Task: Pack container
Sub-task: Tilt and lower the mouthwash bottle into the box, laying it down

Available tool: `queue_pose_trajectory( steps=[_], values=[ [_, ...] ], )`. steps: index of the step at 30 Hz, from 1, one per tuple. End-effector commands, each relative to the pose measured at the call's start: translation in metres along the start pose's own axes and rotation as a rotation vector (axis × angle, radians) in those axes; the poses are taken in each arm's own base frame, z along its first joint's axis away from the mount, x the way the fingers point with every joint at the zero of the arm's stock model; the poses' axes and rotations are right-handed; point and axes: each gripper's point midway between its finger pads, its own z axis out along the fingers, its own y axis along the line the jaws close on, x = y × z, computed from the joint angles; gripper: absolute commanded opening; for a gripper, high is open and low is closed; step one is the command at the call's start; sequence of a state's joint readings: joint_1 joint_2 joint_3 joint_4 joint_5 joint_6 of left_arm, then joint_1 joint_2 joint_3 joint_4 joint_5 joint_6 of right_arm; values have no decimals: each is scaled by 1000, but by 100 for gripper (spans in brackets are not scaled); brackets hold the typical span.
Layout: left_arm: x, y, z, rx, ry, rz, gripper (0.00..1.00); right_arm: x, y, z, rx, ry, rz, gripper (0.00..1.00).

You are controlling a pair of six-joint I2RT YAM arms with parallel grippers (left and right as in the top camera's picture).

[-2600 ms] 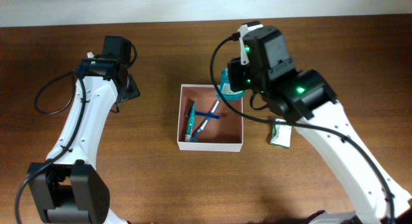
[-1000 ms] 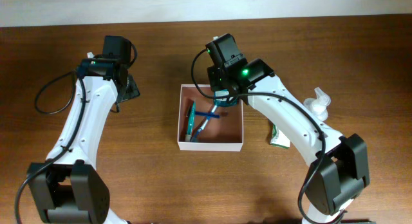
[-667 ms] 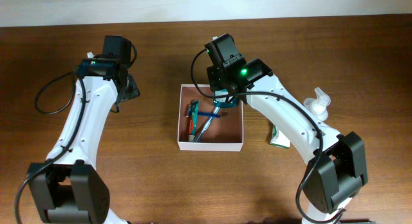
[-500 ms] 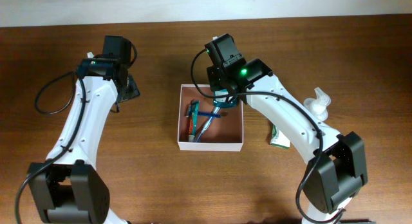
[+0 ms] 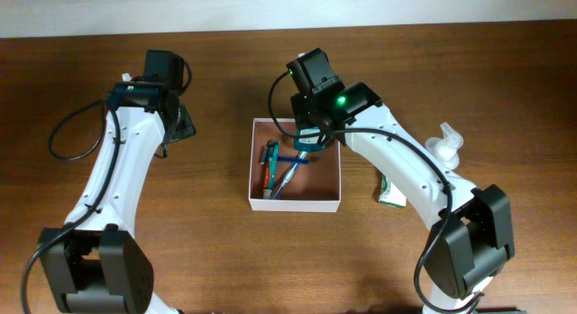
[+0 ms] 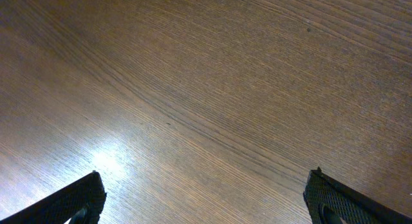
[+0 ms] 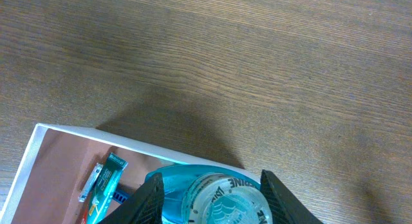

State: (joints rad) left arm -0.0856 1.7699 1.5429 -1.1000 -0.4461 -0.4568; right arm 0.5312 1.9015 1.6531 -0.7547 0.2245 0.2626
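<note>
right tool gripping teal round dispenser above container far-right corner | left tool wide, empty | container: likely light, thin-walled; pinch 1 wall

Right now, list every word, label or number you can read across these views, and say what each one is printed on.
"RINE": the end of a longer word, on the round teal-and-clear plastic case held in the right hand; its other print is too blurred to read.
Flat teal packet inside the square white-walled box: white label, too small to read.
Small green-and-white packet beside the box: too small to read.
</note>
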Motion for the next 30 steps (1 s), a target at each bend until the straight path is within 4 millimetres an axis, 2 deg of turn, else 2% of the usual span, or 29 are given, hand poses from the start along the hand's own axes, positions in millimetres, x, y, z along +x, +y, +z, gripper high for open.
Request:
queue_pose_trajectory(
  steps=[1,3,5,7,14,23,30],
  values=[
    [-4,4,-6,-6,-22,-8,99,-5,1,1,11,-10,5,40],
    [-4,5,-6,-6,-21,-8,99,-5,1,1,11,-10,5,29],
    [-4,5,-6,-6,-21,-8,100,-5,1,1,11,-10,5,13],
    [-4,5,-6,-6,-21,-8,99,-5,1,1,11,-10,5,4],
    [-4,4,-6,-6,-22,-8,100,-7,-5,-6,40,-23,3,4],
    [-4,5,-6,-6,-21,-8,99,-16,-11,-37,31,-65,14,4],
    [-4,5,-6,-6,-21,-8,99,-7,-19,-62,37,-42,-44,4]
  ],
)
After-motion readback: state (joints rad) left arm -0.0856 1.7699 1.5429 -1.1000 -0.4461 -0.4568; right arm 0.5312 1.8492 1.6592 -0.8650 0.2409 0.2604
